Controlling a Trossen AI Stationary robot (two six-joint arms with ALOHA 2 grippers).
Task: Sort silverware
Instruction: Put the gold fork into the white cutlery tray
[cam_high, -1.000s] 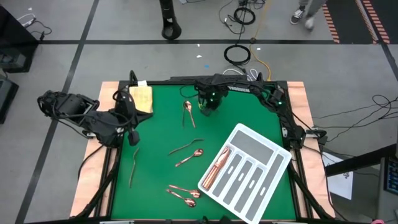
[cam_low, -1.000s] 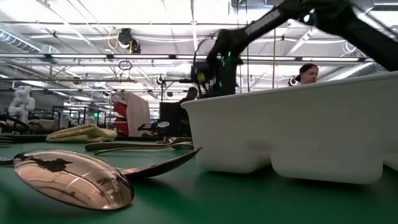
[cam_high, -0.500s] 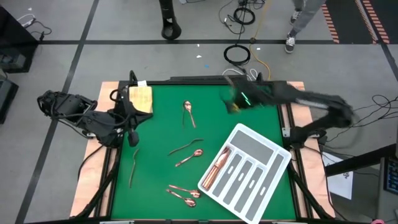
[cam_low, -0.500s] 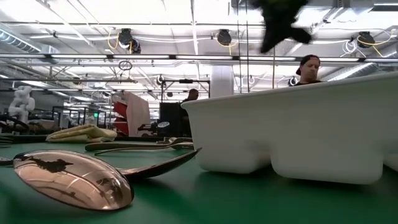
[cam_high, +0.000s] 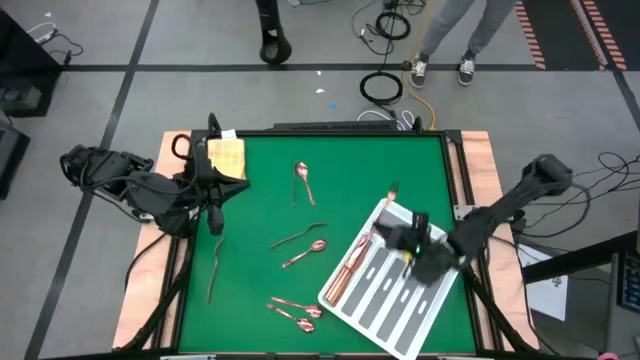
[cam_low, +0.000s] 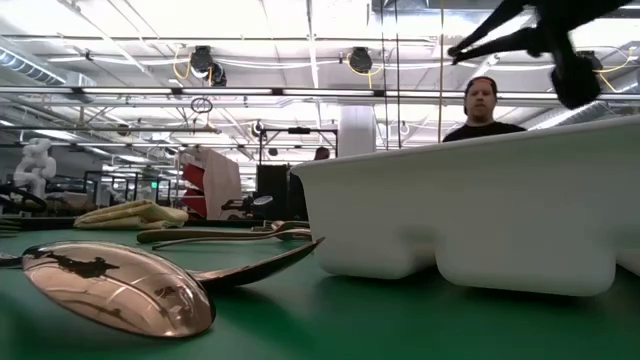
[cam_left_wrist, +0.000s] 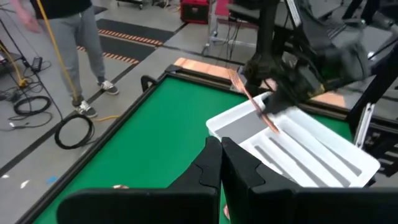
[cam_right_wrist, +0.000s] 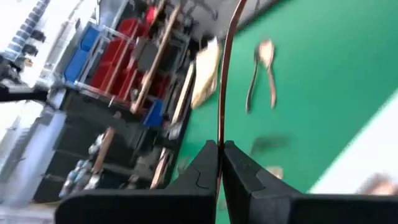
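- Right gripper (cam_high: 408, 250) over the white tray (cam_high: 440, 285), fingers clamped on the thin handle of a fork (cam_high: 391, 196) whose tines stick out past the tray's far corner; held well above the tray and level, probably to lay it into a slot rather than drop it.
- In right wrist view, copper handle (cam_right_wrist: 225, 74) pinched between the two pads and running straight out ahead, so the grip sits near one end; slim shiny metal, likely to pivot if the pinch is light.
- Several pieces (cam_high: 350, 268) already lying in the tray's slot nearest the table centre, lengthwise along the slot, kept together by kind as far as can be judged.
- Silverware left on the green mat (cam_high: 260, 210): a spoon (cam_high: 303, 178) near the far edge, two pieces (cam_high: 303, 244) mid-table, a long piece (cam_high: 214, 268) towards the left side, a small cluster (cam_high: 295, 310) near the front edge. Sorting roughly half done by this count.
- Left gripper (cam_left_wrist: 221, 163) parked by the table's left edge beside the folded cloth (cam_high: 226, 158), fingers together and empty, out of the working arm's path.
- A person (cam_low: 483, 105) standing beyond the table, well away from the arms.
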